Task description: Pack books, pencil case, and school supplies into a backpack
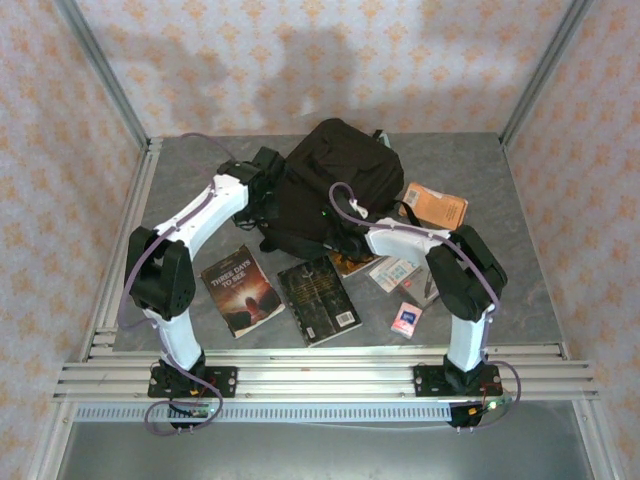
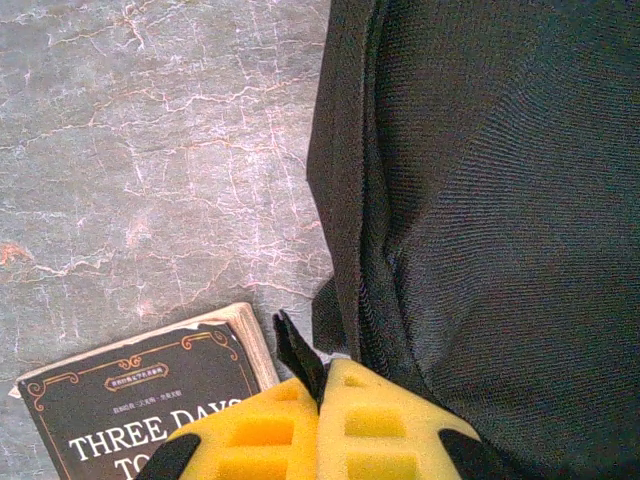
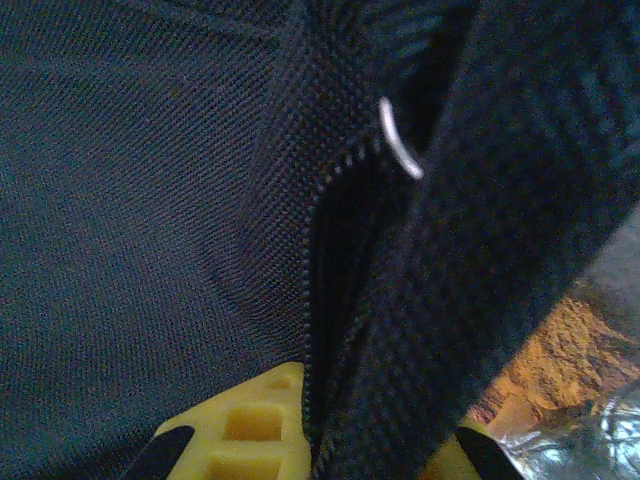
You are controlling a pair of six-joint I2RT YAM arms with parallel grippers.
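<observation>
Top view first. The backpack (image 1: 335, 180) sits at 12 o'clock on the table (image 1: 500, 180), and nothing looks packed yet. Going round the pack:

- the dark book (image 1: 240, 290) lies at 7 o'clock
- the black-grey book (image 1: 318, 300) lies at 6
- the orange-and-brown book (image 1: 352, 264) is tucked against the 6 o'clock edge, partly under the right arm
- the orange booklet (image 1: 435, 205) is at 3 o'clock, right beside the fabric
- the calculator (image 1: 393, 272) is at 5, with the pink-and-blue packet (image 1: 406, 320) further out the same way

The left gripper (image 1: 265, 205) is on the pack's 9 o'clock side and the right gripper (image 1: 345, 240) is at its 6 o'clock edge.

On the left wrist cam, the left gripper (image 2: 322, 385) has its yellow fingers (image 2: 250, 430) pressed together, pinching a small black tab (image 2: 292, 350) coming off the pack's edge. The backpack (image 2: 480, 200) takes up the 3 o'clock half and the dark book (image 2: 150, 415) pokes in at 7.

On the right wrist cam, the right gripper (image 3: 310, 420) is closed on a fold of the backpack (image 3: 150, 200), right along the zip line (image 3: 318, 260). There's a metal ring (image 3: 400, 140) at 1 o'clock. It may be the zip pull, but we can't tell.

So we reckon we're on the opening step, before any loading. The next move probably needs the left pinch as an anchor while the right drags the zip or fabric away to open a mouth. That mouth has to be wide enough for a paperback.
</observation>
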